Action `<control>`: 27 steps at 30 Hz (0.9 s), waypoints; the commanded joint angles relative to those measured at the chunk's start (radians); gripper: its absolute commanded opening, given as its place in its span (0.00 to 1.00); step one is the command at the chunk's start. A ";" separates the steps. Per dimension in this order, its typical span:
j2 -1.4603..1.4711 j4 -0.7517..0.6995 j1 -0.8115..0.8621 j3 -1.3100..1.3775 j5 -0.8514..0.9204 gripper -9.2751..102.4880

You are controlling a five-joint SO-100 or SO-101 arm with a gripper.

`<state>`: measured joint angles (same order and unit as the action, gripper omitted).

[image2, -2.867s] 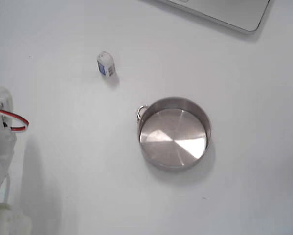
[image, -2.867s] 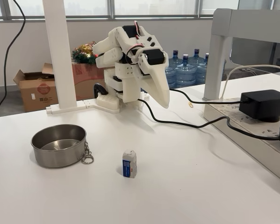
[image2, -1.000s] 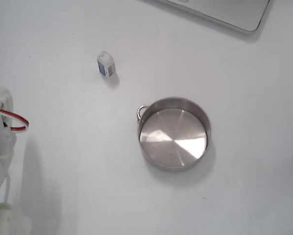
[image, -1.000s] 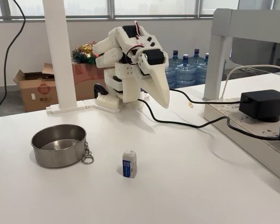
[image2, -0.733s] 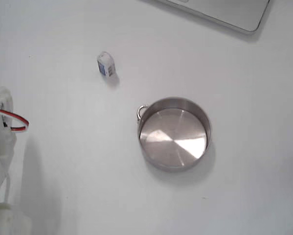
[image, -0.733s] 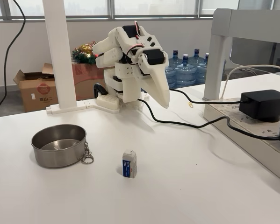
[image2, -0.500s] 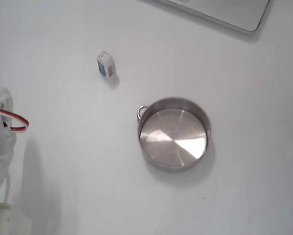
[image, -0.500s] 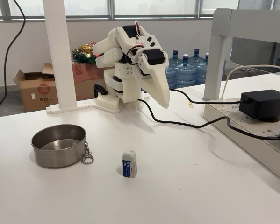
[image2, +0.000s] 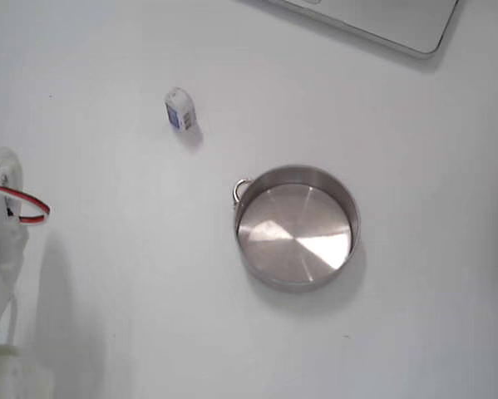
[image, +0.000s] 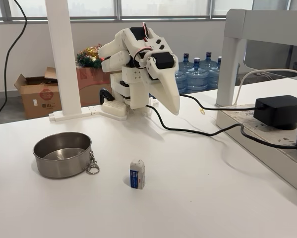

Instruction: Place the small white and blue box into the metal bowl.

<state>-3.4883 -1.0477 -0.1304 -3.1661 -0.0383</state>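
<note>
In a fixed view the tool (image: pixel 172 106) hangs folded above the back of the counter (image: pixel 198 188), its fingers pressed together, holding nothing; the box (image: pixel 137 174) stands upright on the counter just right of the bowl (image: pixel 62 154), its blue label too small to read. In another fixed view, from above, the box (image2: pixel 180 109) stands apart from the bowl (image2: pixel 296 226), up and to the left.
</note>
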 commanded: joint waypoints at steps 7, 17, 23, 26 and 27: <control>-0.017 0.094 0.081 -0.060 -1.072 0.05; 0.021 0.086 0.209 -0.060 -1.419 0.05; 0.071 0.235 0.337 -0.060 -1.419 0.14; 0.164 0.348 0.350 -0.064 -1.419 0.27; 0.210 0.402 0.351 -0.066 -1.419 0.30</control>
<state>-3.3625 -0.7593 0.2040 -3.1692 -1.4496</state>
